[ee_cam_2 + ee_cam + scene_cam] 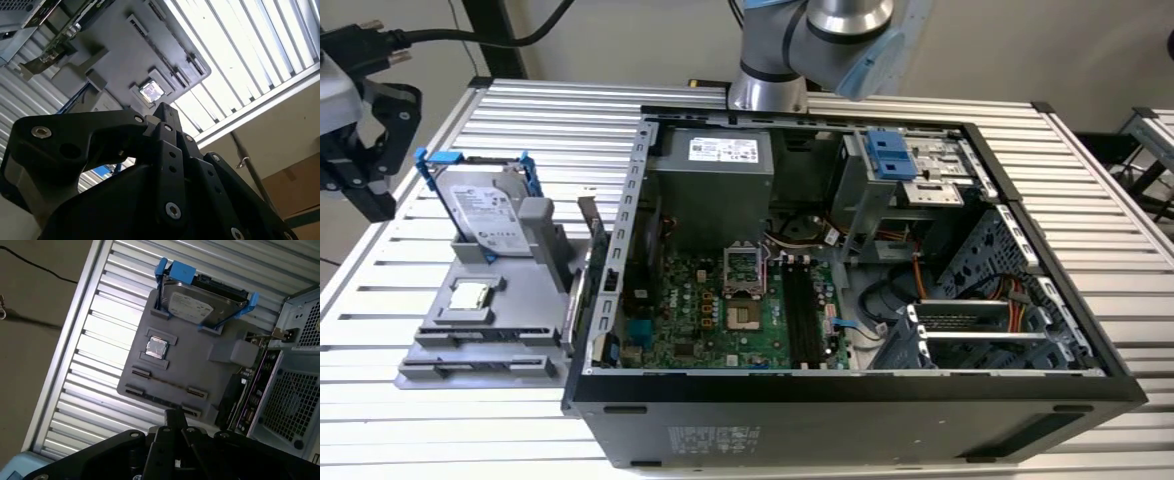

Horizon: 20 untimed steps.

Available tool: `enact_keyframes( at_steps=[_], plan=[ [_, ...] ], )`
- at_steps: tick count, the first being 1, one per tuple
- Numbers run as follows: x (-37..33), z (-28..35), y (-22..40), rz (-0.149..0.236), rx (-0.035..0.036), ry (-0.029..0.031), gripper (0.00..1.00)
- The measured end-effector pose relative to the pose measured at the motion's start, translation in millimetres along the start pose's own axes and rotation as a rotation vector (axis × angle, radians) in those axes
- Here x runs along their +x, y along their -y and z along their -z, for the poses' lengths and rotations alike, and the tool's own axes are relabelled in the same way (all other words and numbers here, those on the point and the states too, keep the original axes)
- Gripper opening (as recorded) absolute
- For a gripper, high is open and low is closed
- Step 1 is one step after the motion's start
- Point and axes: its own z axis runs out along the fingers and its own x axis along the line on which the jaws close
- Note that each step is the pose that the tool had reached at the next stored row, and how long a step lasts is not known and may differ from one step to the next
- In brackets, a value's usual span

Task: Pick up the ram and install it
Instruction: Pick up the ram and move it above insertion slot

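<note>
The ram [167, 383] looks like a thin brownish strip seen edge-on, standing between small clips on a grey holder tray [200, 365]. My gripper [175, 416] hovers above the tray's near edge, apart from the strip, with its black fingers together and nothing between them. In the exterior view the gripper [367, 140] hangs at the far left, above and beside the tray [520, 290]. In the second wrist view the gripper [164, 111] points toward the tray [120, 55]. Inside the open computer case [854, 390], the motherboard's long black slots [803, 310] lie empty.
On the tray a silver hard drive [200, 302] in a blue-handled bracket leans upright beside a small square processor chip [157, 347]. The case's metal side wall [620, 230] rises right next to the tray. The slatted table's edge [60, 355] lies on the tray's other side.
</note>
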Motion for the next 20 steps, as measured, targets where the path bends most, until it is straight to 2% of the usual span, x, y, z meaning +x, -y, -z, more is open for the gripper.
enact_keyframes(
  at_steps=[10, 15, 20],
  plan=[
    [0.3, 0.0, -0.1, 0.012, 0.0, 0.0002, 0.0],
    [0.4, -0.1, -0.2, 0.087, -0.0013, -0.0022, 0.0],
    [0.2, 0.1, -0.1, 0.169, -0.0005, -0.0005, 0.0]
  ],
)
